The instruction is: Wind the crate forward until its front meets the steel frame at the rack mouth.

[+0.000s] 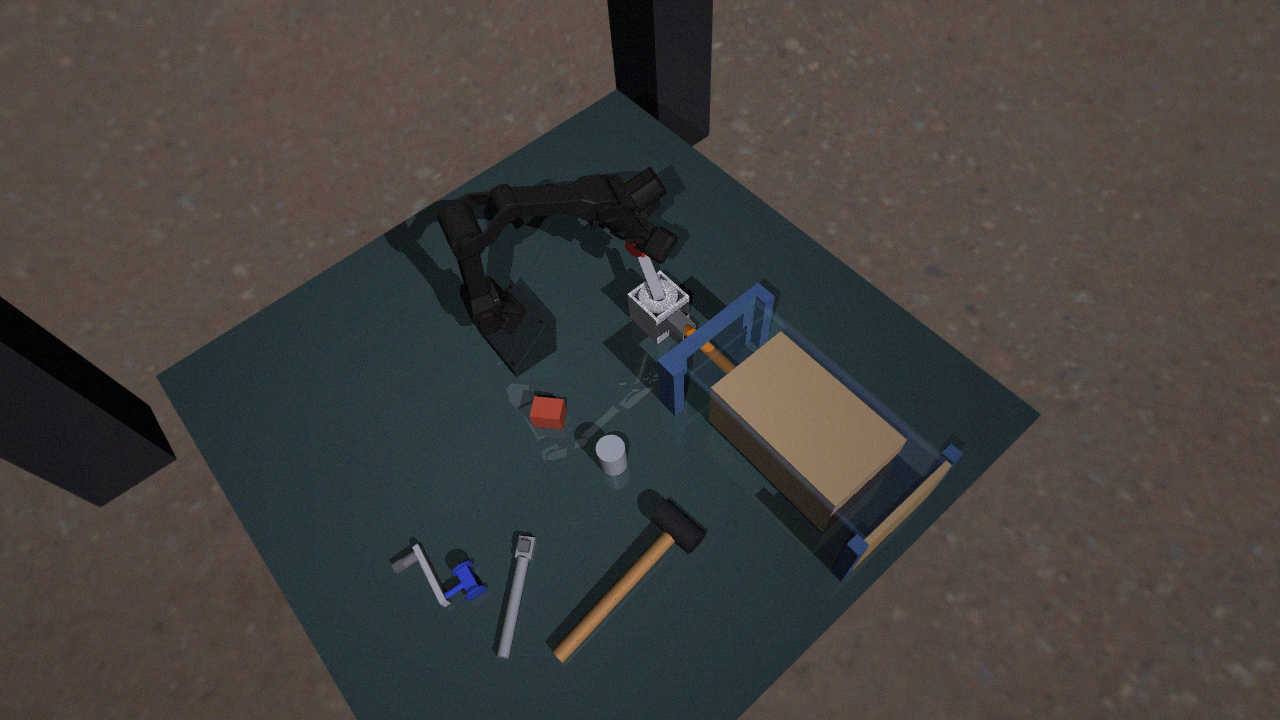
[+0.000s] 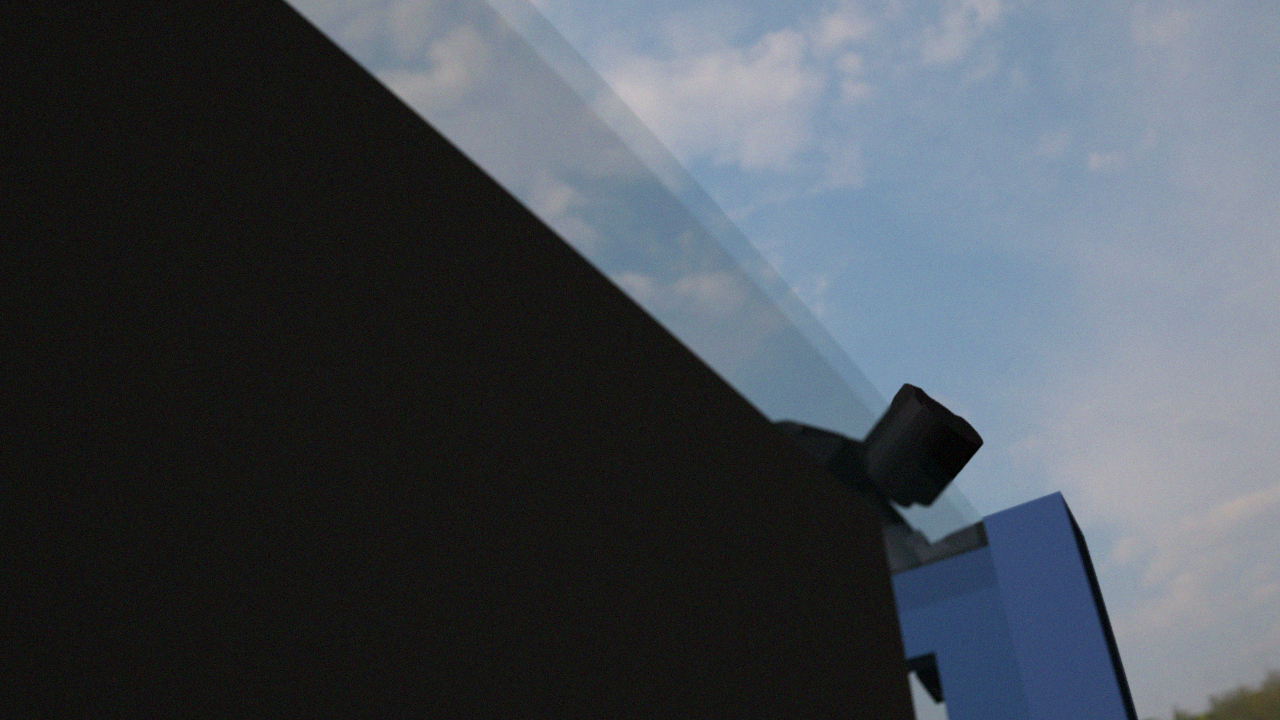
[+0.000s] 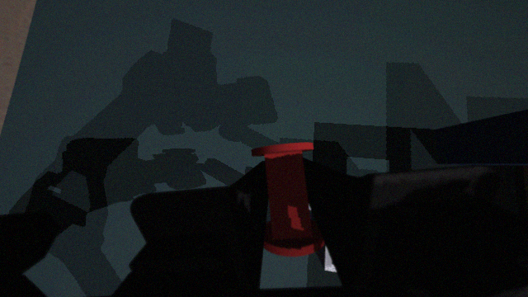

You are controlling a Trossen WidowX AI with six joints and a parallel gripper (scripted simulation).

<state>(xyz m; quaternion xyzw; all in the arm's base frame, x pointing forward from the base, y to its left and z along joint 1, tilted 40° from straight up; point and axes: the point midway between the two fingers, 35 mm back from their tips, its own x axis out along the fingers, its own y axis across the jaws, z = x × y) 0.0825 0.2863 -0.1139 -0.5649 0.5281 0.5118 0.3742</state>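
My gripper [image 1: 636, 248] [image 3: 288, 194] is shut on the red knob of the winch handle, above the winch. The handle's silver arm [image 1: 650, 276] slopes from the red knob down to the top of the winch [image 1: 646, 318]; its key is hidden. An orange strap [image 1: 717, 355] runs from the winch through the blue steel frame [image 1: 716, 325] [image 2: 1038, 591] to the crate. The tan crate [image 1: 805, 416] looks flat inside the clear-panelled cubby, with a gap between its front and the frame. A dark face of the crate [image 2: 447, 447] fills much of the exterior view.
A red block [image 1: 546, 412] and a grey cylinder [image 1: 612, 454] stand on the bench [image 1: 429, 429] before the arm's base. Farther off lie a crank with a blue knob [image 1: 466, 580], a grey wrench-like tool [image 1: 512, 604] and a mallet [image 1: 617, 594]. Dark posts [image 1: 683, 62] stand by the bench.
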